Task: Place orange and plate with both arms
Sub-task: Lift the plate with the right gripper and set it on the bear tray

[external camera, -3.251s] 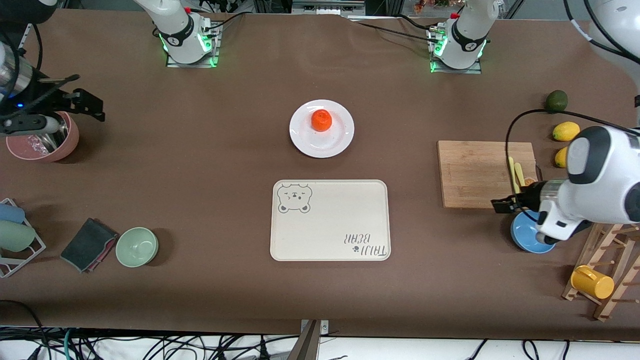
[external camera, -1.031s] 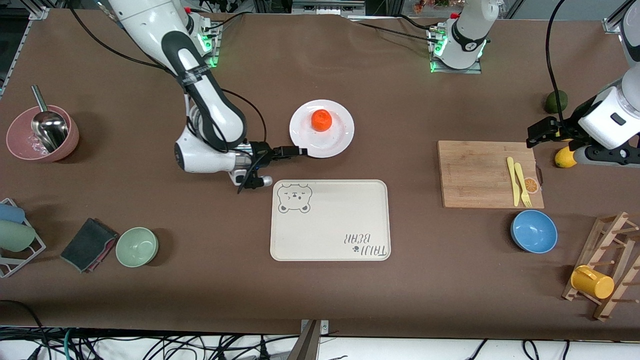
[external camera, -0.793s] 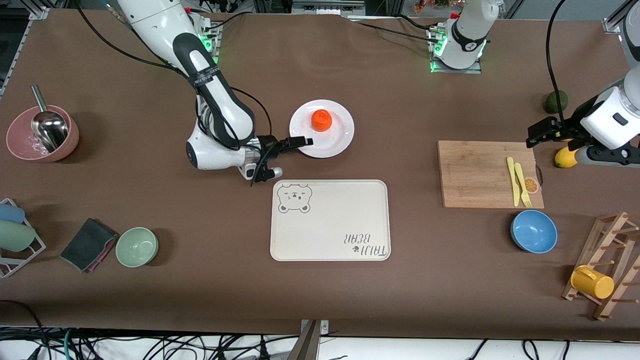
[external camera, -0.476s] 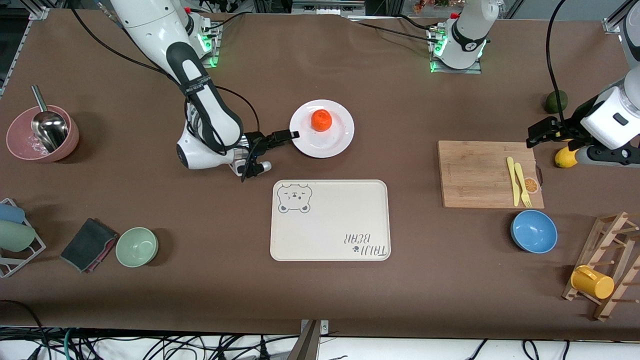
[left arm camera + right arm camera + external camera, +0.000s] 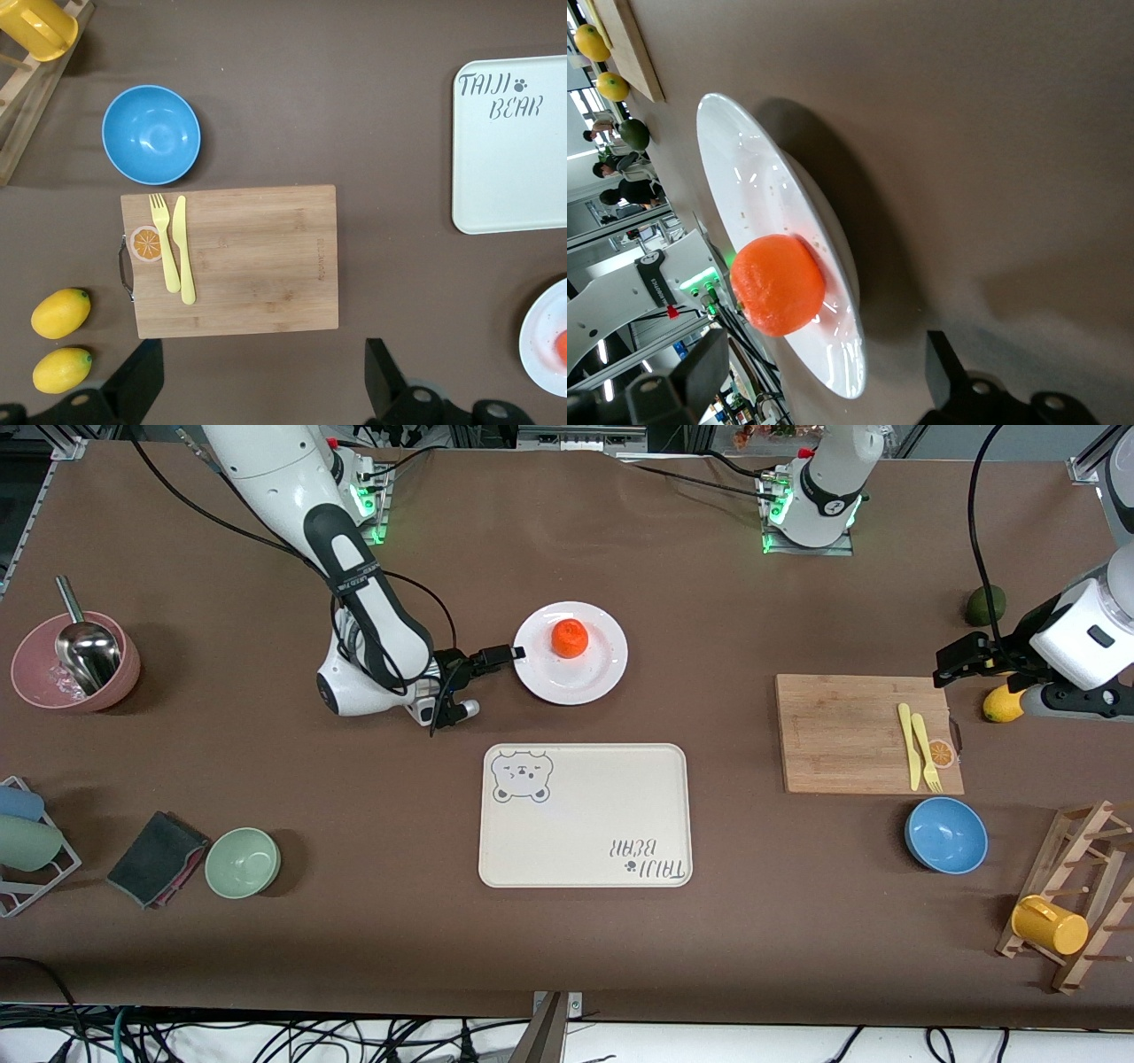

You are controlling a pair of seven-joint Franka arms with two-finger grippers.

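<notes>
The white plate (image 5: 595, 678) sits at mid-table, farther from the front camera than the tray, with the orange (image 5: 570, 638) on it. My right gripper (image 5: 507, 654) lies low and level at the plate's rim on the right arm's end. It is open and empty. In the right wrist view the plate (image 5: 757, 199) and orange (image 5: 778, 283) lie just ahead of the right gripper (image 5: 824, 354), the rim between its spread fingers. My left gripper (image 5: 946, 662) waits, open and empty, over the table by the cutting board's corner, as the left wrist view (image 5: 261, 385) shows.
A cream bear-print tray (image 5: 585, 815) lies nearer the front camera than the plate. A cutting board (image 5: 842, 731) with yellow cutlery, a blue bowl (image 5: 945, 834), a lemon (image 5: 999, 705), a green fruit (image 5: 985, 605) and a mug rack (image 5: 1063, 903) are at the left arm's end. Green (image 5: 243, 862) and pink (image 5: 75, 662) bowls are at the right arm's end.
The right arm swung from the pink bowl to the plate. Over the last second its gripper slid along the rim, away from the front camera. The left arm rose from the blue bowl, then stayed still.
</notes>
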